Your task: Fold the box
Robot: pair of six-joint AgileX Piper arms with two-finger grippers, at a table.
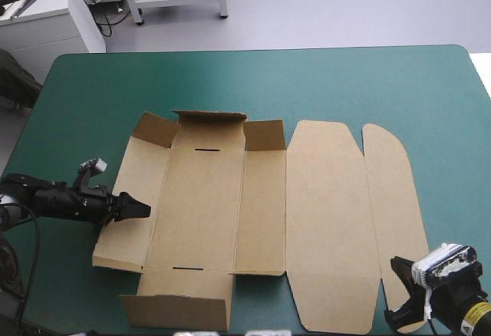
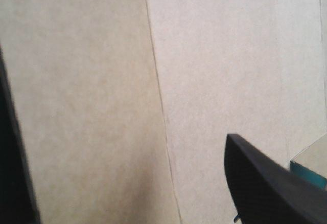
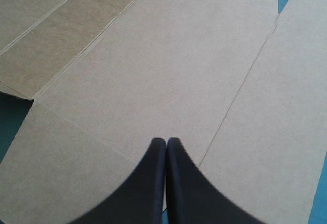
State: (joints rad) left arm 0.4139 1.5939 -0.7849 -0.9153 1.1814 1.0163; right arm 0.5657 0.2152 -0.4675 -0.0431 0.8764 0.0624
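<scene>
Fingers (image 3: 191, 193) black, matte, curved fins. Left arm (image 1: 57, 198) behind them black, segmented housings. Right arm (image 1: 462, 314) black, yellow label near wrist.

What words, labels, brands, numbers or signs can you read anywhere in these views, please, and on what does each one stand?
No text can be read in any view.
brown box: plain board in all three views, with no print.
teal-green table cover: no markings.
yellow label on the right arm's wrist: anything printed on it is too small to read.
</scene>
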